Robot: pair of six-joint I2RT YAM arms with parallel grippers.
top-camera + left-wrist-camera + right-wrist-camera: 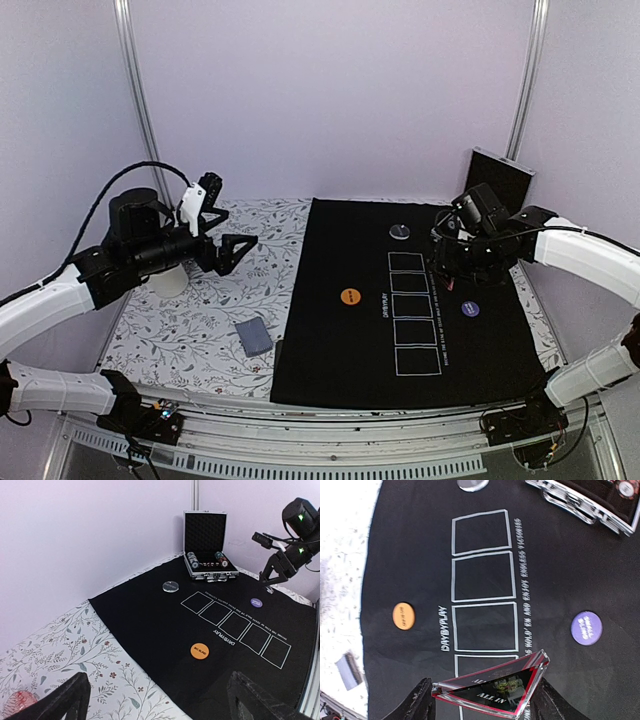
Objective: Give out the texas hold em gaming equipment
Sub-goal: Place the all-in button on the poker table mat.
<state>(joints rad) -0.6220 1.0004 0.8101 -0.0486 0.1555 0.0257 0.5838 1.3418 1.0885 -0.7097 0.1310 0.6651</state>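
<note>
My right gripper (485, 702) is shut on a clear red-edged triangle marker (492, 685) printed "ALL IN", held above the black mat (330, 350) near the row of card squares (412, 315). Three button discs lie on the mat: orange (350, 296), purple (470, 309) and silver (400, 232). A grey-blue deck of cards (254, 336) rests on the floral cloth left of the mat. Striped poker chips (192, 560) sit in the open case (207, 555). My left gripper (235, 250) hangs open and empty over the cloth's far left.
The silver-edged case stands at the mat's far right corner with its lid (500, 180) upright against the wall. A white cup (168, 280) stands below the left arm. A pink round object (20, 702) lies on the floral cloth (190, 340).
</note>
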